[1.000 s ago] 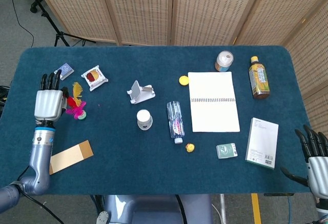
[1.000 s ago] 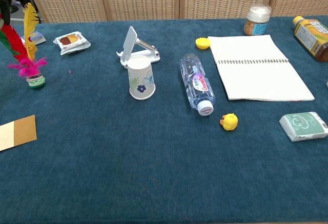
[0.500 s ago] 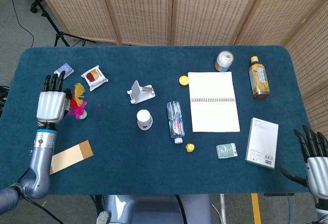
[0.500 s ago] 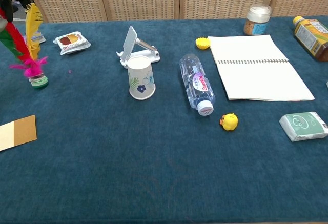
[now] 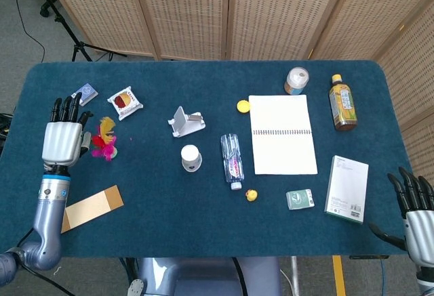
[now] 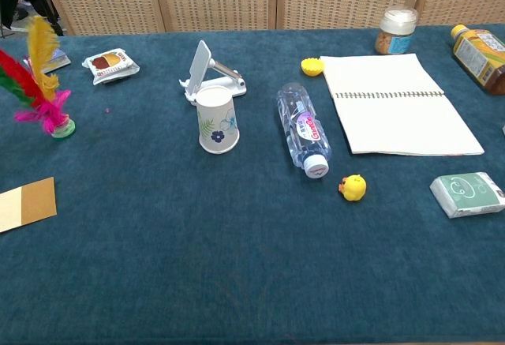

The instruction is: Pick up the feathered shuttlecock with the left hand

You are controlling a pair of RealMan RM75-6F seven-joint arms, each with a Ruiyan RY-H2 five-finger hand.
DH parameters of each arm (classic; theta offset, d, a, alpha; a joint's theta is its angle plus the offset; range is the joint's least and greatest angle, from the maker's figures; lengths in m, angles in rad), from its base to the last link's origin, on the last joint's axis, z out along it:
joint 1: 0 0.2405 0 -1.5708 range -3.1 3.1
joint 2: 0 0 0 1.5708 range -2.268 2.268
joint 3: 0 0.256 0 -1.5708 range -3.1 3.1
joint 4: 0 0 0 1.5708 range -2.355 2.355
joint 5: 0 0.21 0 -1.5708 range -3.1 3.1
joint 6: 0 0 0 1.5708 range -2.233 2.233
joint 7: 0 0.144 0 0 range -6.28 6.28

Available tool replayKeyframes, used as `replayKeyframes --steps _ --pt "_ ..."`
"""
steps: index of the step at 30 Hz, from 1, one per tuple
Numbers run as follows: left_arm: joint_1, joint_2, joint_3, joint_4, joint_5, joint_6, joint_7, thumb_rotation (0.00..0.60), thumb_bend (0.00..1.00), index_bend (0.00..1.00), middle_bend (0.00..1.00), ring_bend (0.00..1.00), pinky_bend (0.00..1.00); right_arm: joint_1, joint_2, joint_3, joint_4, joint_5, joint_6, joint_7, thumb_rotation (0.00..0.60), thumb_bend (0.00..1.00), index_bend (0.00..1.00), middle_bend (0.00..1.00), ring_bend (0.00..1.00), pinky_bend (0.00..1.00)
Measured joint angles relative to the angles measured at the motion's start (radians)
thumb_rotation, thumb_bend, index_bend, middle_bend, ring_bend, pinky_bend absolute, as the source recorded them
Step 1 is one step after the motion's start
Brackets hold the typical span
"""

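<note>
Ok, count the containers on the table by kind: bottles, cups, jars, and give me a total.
Bottles: 2, the lying water bottle and the lying brown drink bottle
Cups: 1, the paper cup
Jars: 1, the white-lidded jar
Total: 4

left hand (image 5: pixel 62 137) flat, fingers extended, right hand (image 5: pixel 415 209) open

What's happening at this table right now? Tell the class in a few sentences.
A two-armed robot is drawing back from the shuttlecock at the left end of the table. Its left hand is beside the feathers with fingers extended, not gripping; the shuttlecock sits on its base on the cloth. The right hand waits open off the table's right corner. A cup, bottle and notebook lie untouched.
</note>
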Motion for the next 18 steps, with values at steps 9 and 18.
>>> replayKeyframes --steps 9,18 --pt "0.019 0.056 -0.013 -0.109 0.059 0.067 -0.026 0.6 0.36 0.11 0.0 0.0 0.0 0.0 -0.001 -0.001 0.001 -0.002 -0.002 -0.004 0.6 0.0 0.0 0.0 0.0 0.0" --pt "0.153 0.192 0.067 -0.281 0.165 0.167 -0.142 0.6 0.3 0.09 0.0 0.0 0.0 -0.004 0.005 0.003 -0.008 0.001 0.008 0.0 0.6 0.0 0.0 0.0 0.0 0.0"
